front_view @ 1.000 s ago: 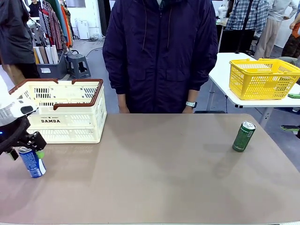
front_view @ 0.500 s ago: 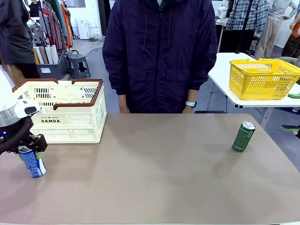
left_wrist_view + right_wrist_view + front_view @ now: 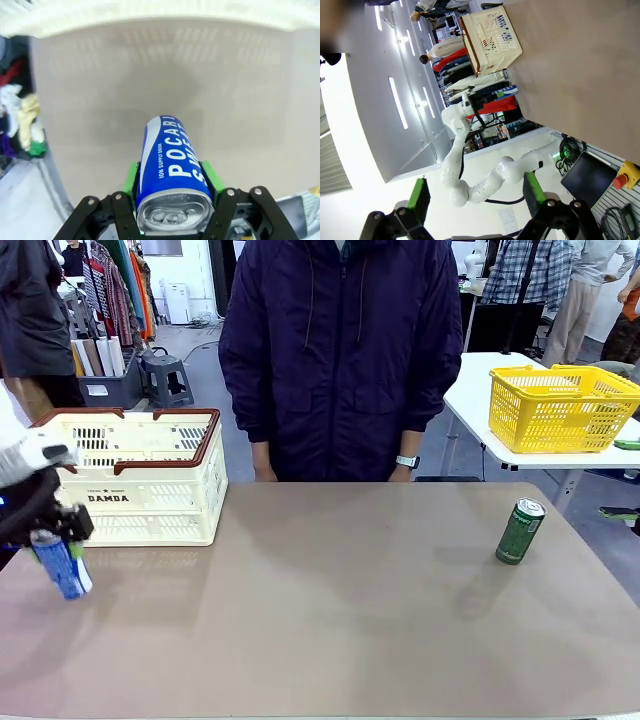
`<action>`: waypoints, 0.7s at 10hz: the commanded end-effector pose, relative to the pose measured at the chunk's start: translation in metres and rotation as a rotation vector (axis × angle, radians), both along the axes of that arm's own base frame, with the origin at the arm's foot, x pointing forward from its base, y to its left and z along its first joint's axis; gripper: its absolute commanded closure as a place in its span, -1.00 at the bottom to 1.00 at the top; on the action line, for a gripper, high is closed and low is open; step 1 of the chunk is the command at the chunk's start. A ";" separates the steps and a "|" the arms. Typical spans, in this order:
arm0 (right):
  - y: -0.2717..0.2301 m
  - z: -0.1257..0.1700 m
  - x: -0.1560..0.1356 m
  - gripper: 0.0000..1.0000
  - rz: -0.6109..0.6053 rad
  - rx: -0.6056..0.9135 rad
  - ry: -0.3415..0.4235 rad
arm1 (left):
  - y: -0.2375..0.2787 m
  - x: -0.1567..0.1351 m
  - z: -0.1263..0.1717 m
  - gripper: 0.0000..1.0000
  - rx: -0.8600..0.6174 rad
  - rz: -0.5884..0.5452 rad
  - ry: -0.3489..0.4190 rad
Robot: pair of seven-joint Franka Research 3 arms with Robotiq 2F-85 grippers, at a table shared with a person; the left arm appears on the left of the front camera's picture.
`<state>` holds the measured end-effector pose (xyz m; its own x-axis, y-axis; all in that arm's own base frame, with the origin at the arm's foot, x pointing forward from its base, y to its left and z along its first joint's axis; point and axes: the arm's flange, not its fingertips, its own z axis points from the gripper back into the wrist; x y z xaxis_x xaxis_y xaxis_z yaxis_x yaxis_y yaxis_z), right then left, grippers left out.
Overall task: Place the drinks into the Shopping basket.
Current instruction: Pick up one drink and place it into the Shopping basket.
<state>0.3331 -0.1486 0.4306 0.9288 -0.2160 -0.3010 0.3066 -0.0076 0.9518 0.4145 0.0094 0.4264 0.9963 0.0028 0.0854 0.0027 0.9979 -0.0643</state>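
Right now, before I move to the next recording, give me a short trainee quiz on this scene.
1. True or false: the left gripper is shut on the blue-and-white aluminium drink can.
2. Fill in: the right gripper has its jaws ____.
3. Where is the green aluminium drink can? A: in the left gripper. B: upright on the brown table, far to the robot's right of the cream slotted plastic basket. C: in the right gripper.

Key: 1 true; 2 open; 3 B.
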 end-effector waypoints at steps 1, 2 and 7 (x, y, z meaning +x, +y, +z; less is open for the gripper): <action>0.000 0.006 0.000 -1.00 0.000 0.010 0.015 | 0.003 0.007 0.095 1.00 -0.033 0.085 -0.101; 0.000 0.006 0.000 -1.00 0.000 0.010 0.015 | 0.000 0.009 0.130 1.00 -0.054 0.068 -0.104; 0.000 0.006 0.000 -1.00 0.000 0.010 0.015 | 0.002 -0.007 0.188 1.00 -0.064 0.084 -0.079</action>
